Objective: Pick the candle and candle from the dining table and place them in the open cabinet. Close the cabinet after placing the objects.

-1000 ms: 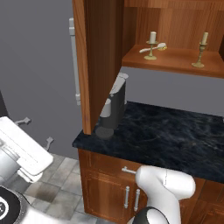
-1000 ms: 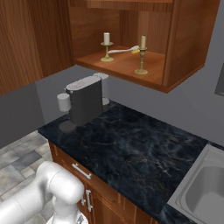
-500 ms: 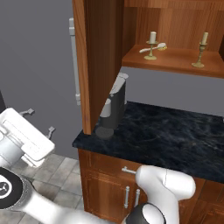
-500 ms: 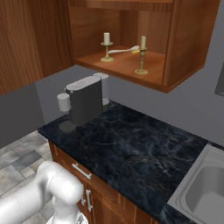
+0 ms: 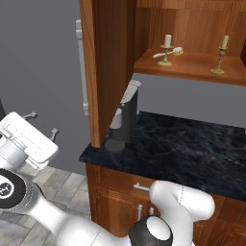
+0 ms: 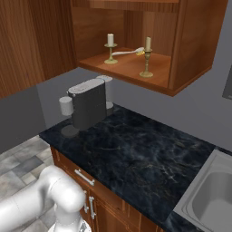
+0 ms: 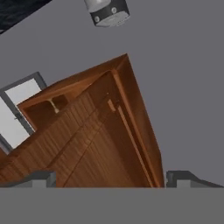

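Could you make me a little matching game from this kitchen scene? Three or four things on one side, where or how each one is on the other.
Things:
1. two candles
2. coffee machine
3. cabinet door
4. sink

Places or states:
A. swung open
B. set into the counter, at its right end
C. on the cabinet shelf
D. on the black counter, below the cabinet

Pairs: 1-C, 2-D, 3-A, 4-B

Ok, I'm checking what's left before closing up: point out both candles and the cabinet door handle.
thick candle [image 5: 167, 41], left base view, on its wax body.
taper candle [image 5: 224, 42], left base view, on its wax.
cabinet door handle [image 5: 80, 67], left base view, middle of the silver bar.
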{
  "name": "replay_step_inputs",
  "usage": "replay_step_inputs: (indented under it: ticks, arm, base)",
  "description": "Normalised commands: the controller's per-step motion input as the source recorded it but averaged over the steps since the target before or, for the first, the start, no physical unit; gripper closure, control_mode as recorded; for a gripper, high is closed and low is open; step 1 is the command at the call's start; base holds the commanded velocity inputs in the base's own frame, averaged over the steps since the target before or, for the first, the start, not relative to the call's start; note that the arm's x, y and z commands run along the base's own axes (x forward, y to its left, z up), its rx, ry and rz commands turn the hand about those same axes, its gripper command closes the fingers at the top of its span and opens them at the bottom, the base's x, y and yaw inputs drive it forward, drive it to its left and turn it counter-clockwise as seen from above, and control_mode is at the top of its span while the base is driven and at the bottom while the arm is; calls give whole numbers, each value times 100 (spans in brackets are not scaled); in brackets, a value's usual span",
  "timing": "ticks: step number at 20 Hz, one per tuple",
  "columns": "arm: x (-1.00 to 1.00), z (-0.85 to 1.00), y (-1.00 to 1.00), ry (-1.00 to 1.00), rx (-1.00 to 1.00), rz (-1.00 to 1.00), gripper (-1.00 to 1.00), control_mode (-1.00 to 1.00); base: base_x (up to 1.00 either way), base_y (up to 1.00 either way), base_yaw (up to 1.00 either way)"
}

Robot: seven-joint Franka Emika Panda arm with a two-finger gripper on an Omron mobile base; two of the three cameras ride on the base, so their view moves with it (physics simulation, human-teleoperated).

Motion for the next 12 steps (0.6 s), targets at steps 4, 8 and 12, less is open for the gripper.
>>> replay_step_inputs:
  ticks: [4, 8, 12]
  arm:
    - [36, 0, 4, 0, -5, -5, -100, -100]
    - [21, 0, 0, -2, -1, -1, -100, -100]
    - [10, 0, 0, -5, 0, 0, -100, -100]
  base:
    - [0, 0, 0]
    - [0, 0, 0]
    - [0, 0, 0]
